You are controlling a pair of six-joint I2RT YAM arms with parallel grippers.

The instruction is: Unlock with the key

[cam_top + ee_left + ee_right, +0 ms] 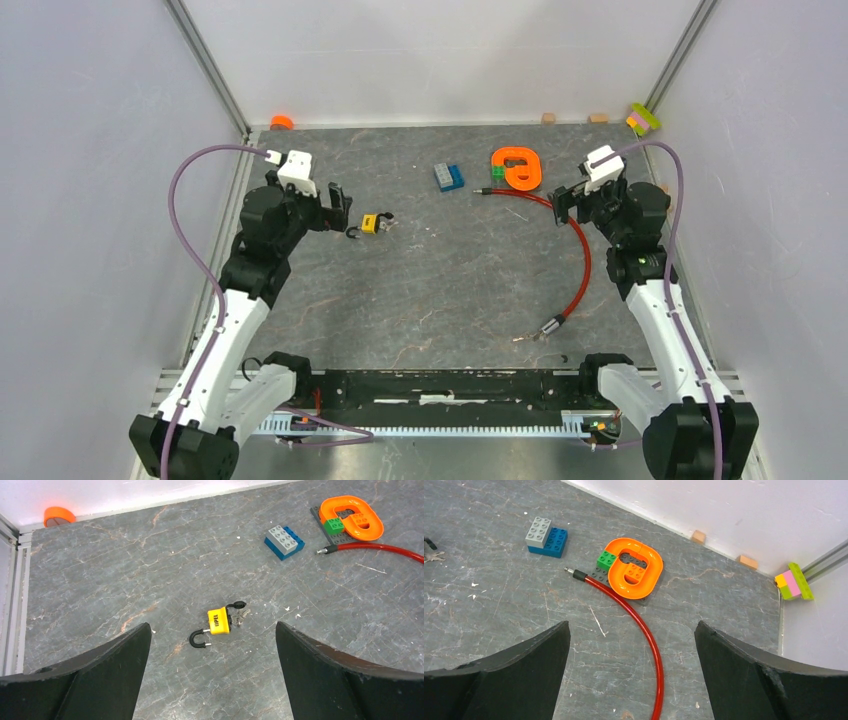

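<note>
Yellow is the padlock (218, 621). It lies flat on the grey table (125, 565), in the left half. The key (240, 616) is a tiny silver bunch that touches the right side of the padlock.

The key is very small and a bit blurry. We cannot tell how many keys are in the bunch, or if one sits in the keyhole. A small black bit lies at the far side of the bunch, and we cannot tell what it is. From the top camera the key is only a dark speck. In the right wrist camera it is cut off by the left edge of the picture. The padlock's black bar sticks out to the left, and we cannot tell if it is locked.

The left gripper (212, 680) is spread wide and holds nothing. The padlock and key lie on the table a little way out in front of its two black fingers and do not touch them. The padlock is between this gripper and the key.

The right gripper (631, 680) is spread wide too, with nothing in it. It is on the right side, well apart from the key, above a red cable (644, 625). An orange ring (634, 567) and blue and grey bricks (284, 541) lie at the far middle.
</note>
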